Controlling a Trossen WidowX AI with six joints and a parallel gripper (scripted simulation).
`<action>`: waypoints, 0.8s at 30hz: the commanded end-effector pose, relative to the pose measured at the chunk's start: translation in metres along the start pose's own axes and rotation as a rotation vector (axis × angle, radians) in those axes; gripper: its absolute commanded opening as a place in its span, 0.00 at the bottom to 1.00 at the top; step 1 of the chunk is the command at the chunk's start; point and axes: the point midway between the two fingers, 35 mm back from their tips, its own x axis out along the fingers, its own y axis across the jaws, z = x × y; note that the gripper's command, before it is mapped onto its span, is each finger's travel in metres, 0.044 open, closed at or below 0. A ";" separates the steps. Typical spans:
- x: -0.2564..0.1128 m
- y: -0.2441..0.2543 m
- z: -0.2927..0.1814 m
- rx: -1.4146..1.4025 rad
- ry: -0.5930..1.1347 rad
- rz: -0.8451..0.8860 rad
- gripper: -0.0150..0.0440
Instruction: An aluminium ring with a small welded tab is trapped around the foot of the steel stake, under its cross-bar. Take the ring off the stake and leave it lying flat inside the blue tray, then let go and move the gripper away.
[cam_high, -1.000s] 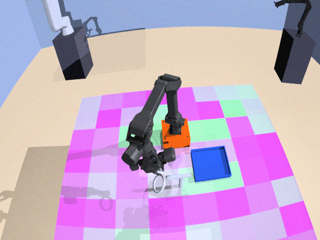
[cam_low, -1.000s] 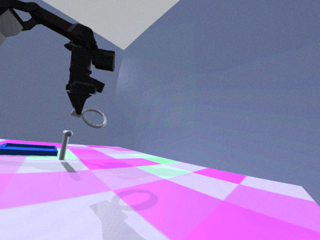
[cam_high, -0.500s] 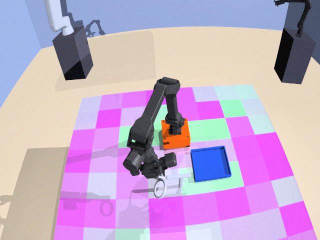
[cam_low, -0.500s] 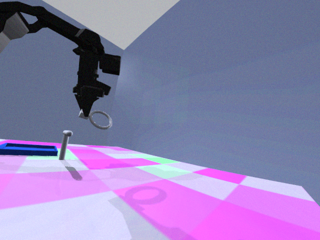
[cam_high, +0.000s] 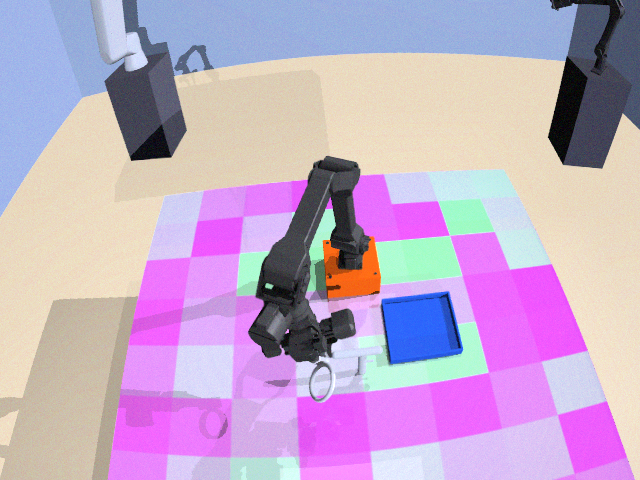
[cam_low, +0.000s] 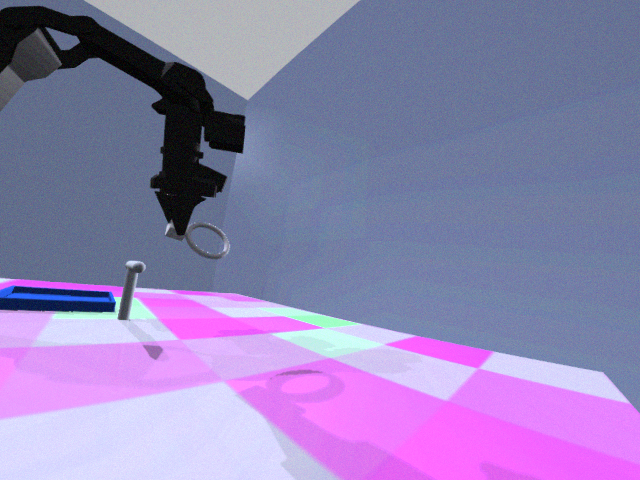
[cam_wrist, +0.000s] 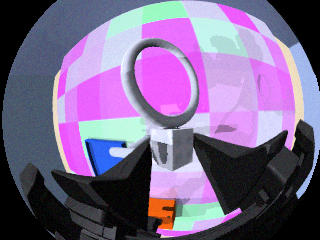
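Clearly, the claw (cam_high: 321, 355) (cam_low: 178, 231) (cam_wrist: 171, 142) is pinching the squarish tab (cam_low: 172, 231) (cam_wrist: 172, 150), one fingertip on either side of it, and the aluminium ring (cam_high: 311, 383) (cam_low: 209, 255) (cam_wrist: 128, 75) sticks out from that tab. In the wrist view the ring stands at twelve o'clock from the tab; in the exterior view it lies between three and four o'clock from the fingertips, tilted and up in the air above the worktop (cam_high: 403, 449) (cam_low: 155, 439) (cam_wrist: 110, 95). So the ring is off the stake (cam_high: 361, 366) (cam_low: 127, 294) and outside the blue tray (cam_high: 421, 329) (cam_low: 56, 299) (cam_wrist: 105, 150). Seen from the top, it appears between eight and nine o'clock from the stake, which stands upright with its pale cross-bar (cam_high: 356, 352) (cam_low: 135, 266) (cam_wrist: 119, 151) across the upper end. The tray sits at about two o'clock from the stake in that same view, while the orange base block (cam_high: 354, 287) (cam_wrist: 167, 207) is between ten and eleven o'clock from the tray. A black arm (cam_high: 305, 217) (cam_low: 124, 56) rises from the block, bends over and reaches down to the claw. Two dark pedestals stand well apart on the floor beyond the worktop, one (cam_high: 129, 108) toward eleven o'clock, the other (cam_high: 594, 118) toward one.
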 end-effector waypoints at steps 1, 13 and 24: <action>-0.001 0.004 -0.002 -0.083 -0.022 -0.005 0.25; 0.000 0.016 -0.009 -0.347 -0.088 -0.032 0.25; 0.001 0.026 -0.016 -0.588 -0.143 -0.068 0.25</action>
